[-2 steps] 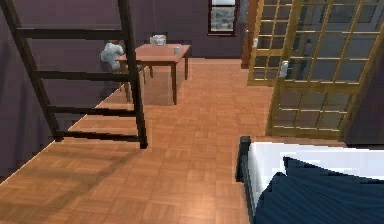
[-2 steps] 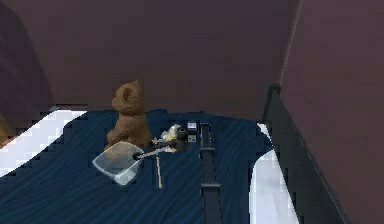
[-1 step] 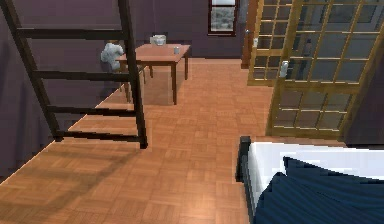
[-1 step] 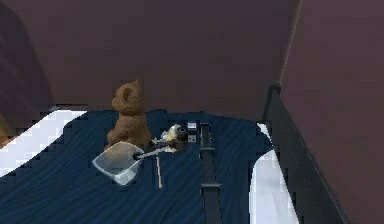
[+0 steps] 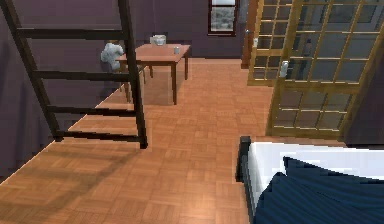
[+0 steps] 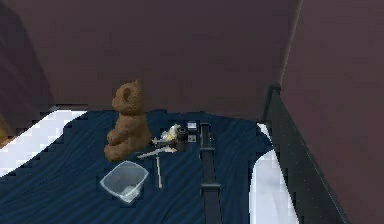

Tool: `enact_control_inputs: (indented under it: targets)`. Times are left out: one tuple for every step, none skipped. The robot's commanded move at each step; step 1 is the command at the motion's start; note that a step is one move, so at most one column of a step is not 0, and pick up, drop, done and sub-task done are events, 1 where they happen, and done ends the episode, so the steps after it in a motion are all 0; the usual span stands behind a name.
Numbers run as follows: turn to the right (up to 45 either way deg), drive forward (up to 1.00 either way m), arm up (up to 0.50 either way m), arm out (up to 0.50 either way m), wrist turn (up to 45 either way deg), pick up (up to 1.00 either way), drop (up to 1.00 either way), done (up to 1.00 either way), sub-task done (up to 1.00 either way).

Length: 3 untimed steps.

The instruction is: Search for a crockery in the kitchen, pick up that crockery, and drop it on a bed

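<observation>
Drop step looks done: a pale translucent bowl point(image 6: 124, 182) lies on the dark blue bed point(image 6: 60, 162) just beside the teddy bear point(image 6: 127, 122), the fingers point(image 6: 159, 172) also near the bear, grasp state undeterminable; likely only arm withdrawal is left.

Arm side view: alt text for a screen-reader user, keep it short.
A pale see-through dish lies on a bed with a dark blue striped cover, beside a seated brown teddy bear. The robot's dark arm extends over the bed, its end effector near both. Dark purple walls stand behind.
</observation>
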Motion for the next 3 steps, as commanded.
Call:
enact_control_inputs:
  targets:
    - [0.0,0.00,0.10,0.00,0.0,0.00,0.00,0.00,0.00]
    - [0.0,0.00,0.00,-0.08,0.0,0.00,0.00,0.00,0.00]
    - [0.0,0.00,0.00,0.00,0.0,0.00,0.00,1.00,0.00]
